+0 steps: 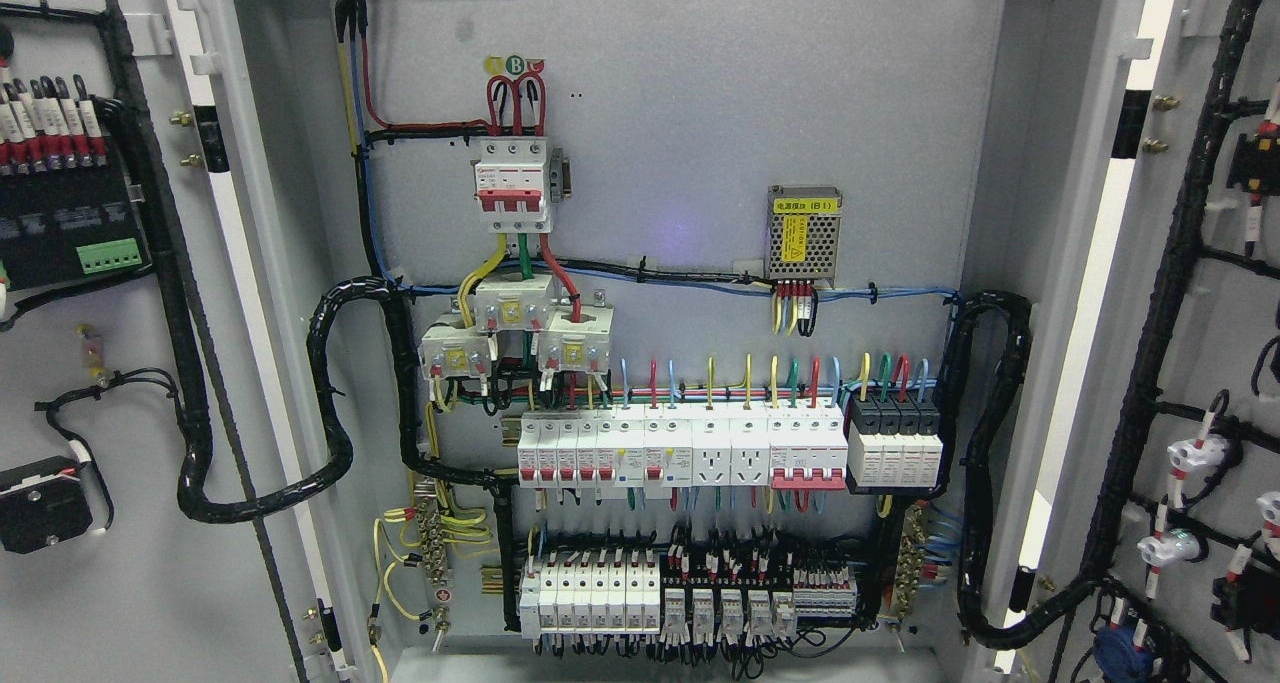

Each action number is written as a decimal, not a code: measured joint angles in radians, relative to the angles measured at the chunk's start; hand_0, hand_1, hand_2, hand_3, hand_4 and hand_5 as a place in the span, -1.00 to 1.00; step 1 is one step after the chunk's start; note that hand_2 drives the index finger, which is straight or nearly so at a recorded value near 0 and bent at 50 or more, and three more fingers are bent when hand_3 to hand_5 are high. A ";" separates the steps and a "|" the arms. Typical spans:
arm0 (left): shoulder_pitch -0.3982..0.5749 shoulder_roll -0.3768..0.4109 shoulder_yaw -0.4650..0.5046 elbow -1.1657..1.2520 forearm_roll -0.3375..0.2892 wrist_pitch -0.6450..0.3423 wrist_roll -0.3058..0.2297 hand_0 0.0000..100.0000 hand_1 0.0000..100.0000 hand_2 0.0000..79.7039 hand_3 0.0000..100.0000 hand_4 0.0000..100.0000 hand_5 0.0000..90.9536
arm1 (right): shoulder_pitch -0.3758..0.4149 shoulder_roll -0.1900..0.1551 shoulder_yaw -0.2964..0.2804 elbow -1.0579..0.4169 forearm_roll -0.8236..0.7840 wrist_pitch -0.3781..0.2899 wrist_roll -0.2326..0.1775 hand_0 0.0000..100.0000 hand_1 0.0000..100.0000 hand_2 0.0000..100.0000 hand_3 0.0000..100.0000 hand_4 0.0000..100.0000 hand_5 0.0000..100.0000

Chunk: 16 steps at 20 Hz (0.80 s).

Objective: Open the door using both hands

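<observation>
Neither hand is in view, so their state cannot be told; the left door [110, 363] at nine o'clock and right door [1200, 363] at three stand swung wide, baring the cabinet's breakers [680, 448].

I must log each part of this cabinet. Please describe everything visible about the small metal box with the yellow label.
The metal box is a small silver case with a perforated mesh front, mounted upright on the grey back panel, upper right. A yellow label sits on its left half. Red, yellow and black wires leave its bottom edge.
</observation>
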 measured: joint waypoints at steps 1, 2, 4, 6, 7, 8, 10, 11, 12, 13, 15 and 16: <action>-0.001 -0.006 -0.003 0.029 -0.005 0.000 0.000 -1.00 -1.00 -1.00 -1.00 -0.94 -1.00 | 0.013 0.003 0.012 0.017 0.001 -0.001 0.000 -0.79 -1.00 -1.00 -1.00 -1.00 -1.00; -0.001 -0.012 -0.005 0.058 -0.009 -0.002 0.000 -1.00 -1.00 -1.00 -1.00 -0.94 -1.00 | 0.026 0.006 0.024 0.036 0.001 -0.001 0.000 -0.79 -1.00 -1.00 -1.00 -1.00 -1.00; -0.004 -0.025 -0.010 0.120 -0.015 0.013 0.000 -1.00 -1.00 -1.00 -1.00 -0.94 -1.00 | 0.047 0.013 0.049 0.077 0.002 -0.002 0.000 -0.79 -1.00 -1.00 -1.00 -1.00 -1.00; -0.009 -0.035 -0.013 0.177 -0.019 0.060 0.000 -1.00 -1.00 -1.00 -1.00 -0.94 -1.00 | 0.065 0.021 0.075 0.125 0.003 -0.002 0.000 -0.79 -1.00 -1.00 -1.00 -1.00 -1.00; -0.014 -0.042 -0.015 0.208 -0.021 0.083 0.000 -1.00 -1.00 -1.00 -1.00 -0.94 -1.00 | 0.071 0.026 0.086 0.151 0.003 -0.002 0.000 -0.79 -1.00 -1.00 -1.00 -1.00 -1.00; -0.021 -0.047 -0.016 0.237 -0.022 0.108 0.000 -1.00 -1.00 -1.00 -1.00 -0.94 -1.00 | 0.076 0.031 0.099 0.180 0.004 -0.002 0.000 -0.79 -1.00 -1.00 -1.00 -1.00 -1.00; -0.038 -0.059 -0.019 0.303 -0.024 0.146 0.000 -1.00 -1.00 -1.00 -1.00 -0.94 -1.00 | 0.084 0.043 0.124 0.243 0.004 -0.002 0.000 -0.79 -1.00 -1.00 -1.00 -1.00 -1.00; -0.049 -0.065 -0.021 0.337 -0.026 0.159 0.000 -1.00 -1.00 -1.00 -1.00 -0.94 -1.00 | 0.086 0.051 0.136 0.278 0.004 -0.002 0.000 -0.79 -1.00 -1.00 -1.00 -1.00 -1.00; -0.059 -0.071 -0.022 0.370 -0.030 0.169 -0.001 -1.00 -1.00 -1.00 -1.00 -0.94 -1.00 | 0.088 0.059 0.148 0.316 0.005 -0.002 0.000 -0.79 -1.00 -1.00 -1.00 -1.00 -1.00; -0.070 -0.077 -0.023 0.403 -0.036 0.174 -0.002 -1.00 -1.00 -1.00 -1.00 -0.94 -1.00 | 0.089 0.068 0.159 0.353 0.005 -0.002 0.000 -0.79 -1.00 -1.00 -1.00 -1.00 -1.00; -0.094 -0.091 -0.027 0.483 -0.045 0.184 -0.003 -1.00 -1.00 -1.00 -1.00 -0.94 -1.00 | 0.086 0.090 0.177 0.434 0.011 -0.001 0.000 -0.79 -1.00 -1.00 -1.00 -1.00 -1.00; -0.108 -0.097 -0.029 0.525 -0.048 0.185 -0.003 -1.00 -1.00 -1.00 -1.00 -0.94 -1.00 | 0.080 0.102 0.185 0.478 0.017 -0.001 0.001 -0.79 -1.00 -1.00 -1.00 -1.00 -1.00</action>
